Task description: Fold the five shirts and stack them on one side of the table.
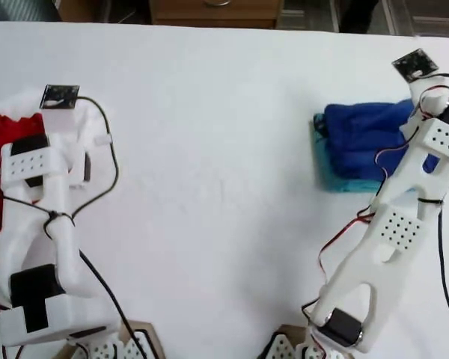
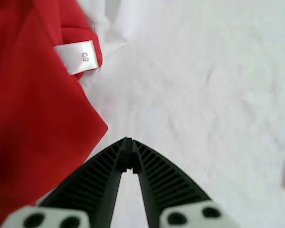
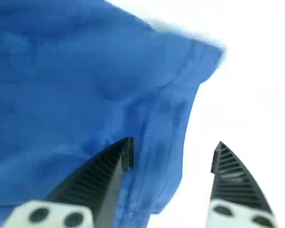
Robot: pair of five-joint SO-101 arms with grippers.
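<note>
A red shirt [image 2: 33,123] with a white neck label [image 2: 80,57] lies unfolded at the table's left edge [image 1: 7,138]. My left gripper [image 2: 128,159] is shut and empty, its tips just off the red shirt's edge over the white cloth. On the right side a folded blue shirt [image 1: 359,138] rests on a folded teal shirt [image 1: 337,178]. My right gripper [image 3: 175,154] hangs open over the blue shirt [image 3: 85,95], one finger above the fabric and the other past its hem.
A white tablecloth [image 1: 217,172] covers the table. The left arm [image 1: 37,202] and right arm [image 1: 389,224] rise from bases at the near edge. A white garment [image 2: 109,23] lies beside the red shirt. Wooden furniture [image 1: 217,11] stands behind the table.
</note>
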